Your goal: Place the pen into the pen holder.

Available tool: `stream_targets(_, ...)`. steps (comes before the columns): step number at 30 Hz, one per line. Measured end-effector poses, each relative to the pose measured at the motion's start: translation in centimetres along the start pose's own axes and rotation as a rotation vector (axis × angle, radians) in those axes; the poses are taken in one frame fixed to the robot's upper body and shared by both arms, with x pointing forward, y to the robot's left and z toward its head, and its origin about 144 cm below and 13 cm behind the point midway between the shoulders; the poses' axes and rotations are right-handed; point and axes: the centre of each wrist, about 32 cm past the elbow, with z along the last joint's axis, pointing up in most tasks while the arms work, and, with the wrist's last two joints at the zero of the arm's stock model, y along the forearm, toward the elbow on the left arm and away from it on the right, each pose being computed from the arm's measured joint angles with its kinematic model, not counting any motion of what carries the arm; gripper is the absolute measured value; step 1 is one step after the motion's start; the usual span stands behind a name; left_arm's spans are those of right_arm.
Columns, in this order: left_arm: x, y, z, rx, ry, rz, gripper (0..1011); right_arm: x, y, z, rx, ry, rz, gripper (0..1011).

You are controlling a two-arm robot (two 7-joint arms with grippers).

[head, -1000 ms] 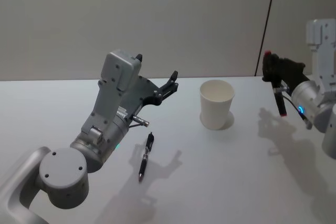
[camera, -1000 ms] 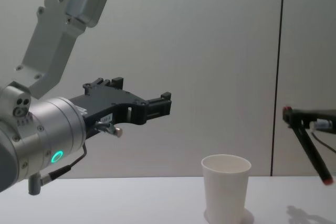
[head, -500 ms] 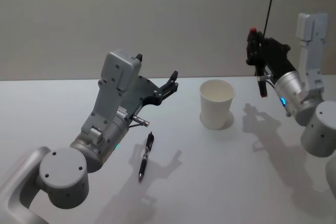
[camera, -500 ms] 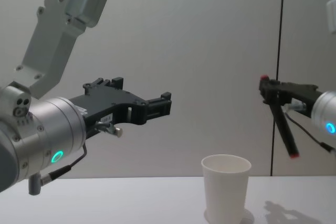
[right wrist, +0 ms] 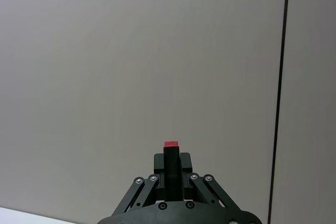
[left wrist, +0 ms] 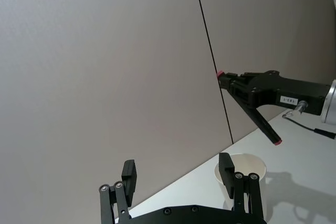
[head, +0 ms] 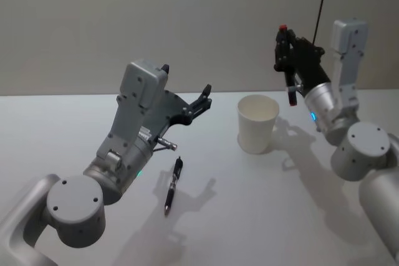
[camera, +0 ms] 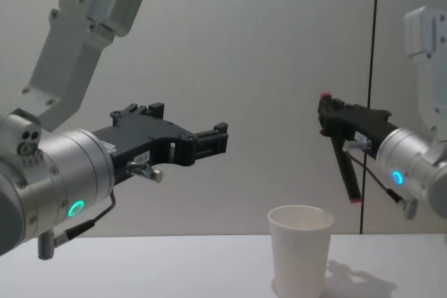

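1. Head view: the right claw (head: pixel 285 54) grips the pen (head: pixel 290 88) above the pen holder (head: pixel 256 126), near the tabletop (head: pixel 249 216) far edge; the left claw (head: pixel 186 79) gapes wide, empty.
2. Left wrist view: the right claw's white label (left wrist: pixel 290 99) is unreadable.
3. Chest view: the pen's lower end hangs just above and right of the rim.

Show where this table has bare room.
Bare: the table front, from the loose pen to the right arm, and far-left side. Crowded: by the paper cup: right gripper holds the pen on its right, left gripper hovers on its left.
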Motion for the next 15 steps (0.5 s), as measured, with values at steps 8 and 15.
stream_targets(8,0.0,0.0,0.0,0.000,0.000,0.000,1003,-0.6,0.9,-1.7,0.034,0.011,0.010,159)
stream_targets(15,0.0,0.0,0.0,0.000,0.000,0.000,1003,-1.1,1.3,-3.1,0.054,0.022,0.021,159)
